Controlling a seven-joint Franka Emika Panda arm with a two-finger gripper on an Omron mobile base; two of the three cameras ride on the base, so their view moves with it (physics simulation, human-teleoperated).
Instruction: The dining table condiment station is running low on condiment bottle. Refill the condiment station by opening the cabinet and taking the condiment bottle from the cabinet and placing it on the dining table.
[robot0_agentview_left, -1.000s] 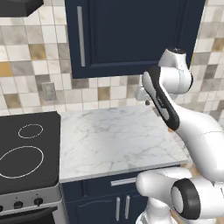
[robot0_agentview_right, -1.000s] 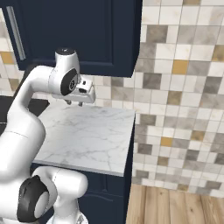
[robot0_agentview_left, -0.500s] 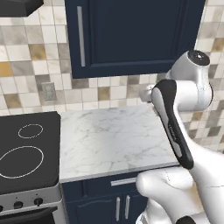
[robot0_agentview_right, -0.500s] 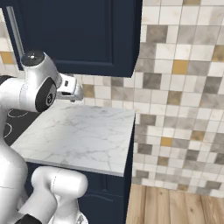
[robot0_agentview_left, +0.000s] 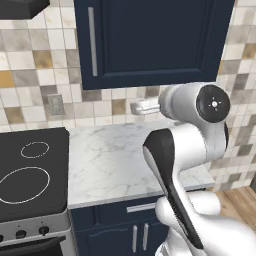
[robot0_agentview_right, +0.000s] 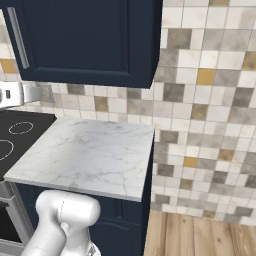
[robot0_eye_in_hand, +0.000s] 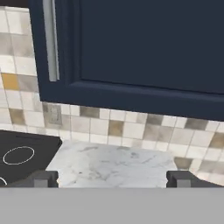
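A navy-blue wall cabinet (robot0_agentview_left: 150, 42) hangs above a tiled wall — its flat-panel door is shut, sitting flush in its frame. One long silver bar handle (robot0_agentview_left: 92, 41) runs vertically near the door's left edge. In the hand view the cabinet (robot0_eye_in_hand: 144, 52) appears close — the handle's lower end stops just above the door's bottom rail.

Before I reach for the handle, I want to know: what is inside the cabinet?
Nothing inside can be seen: the cabinet door is fully shut, its silver bar handle untouched. Below it lie the tiled backsplash and the marble counter. The open gripper faces the door.
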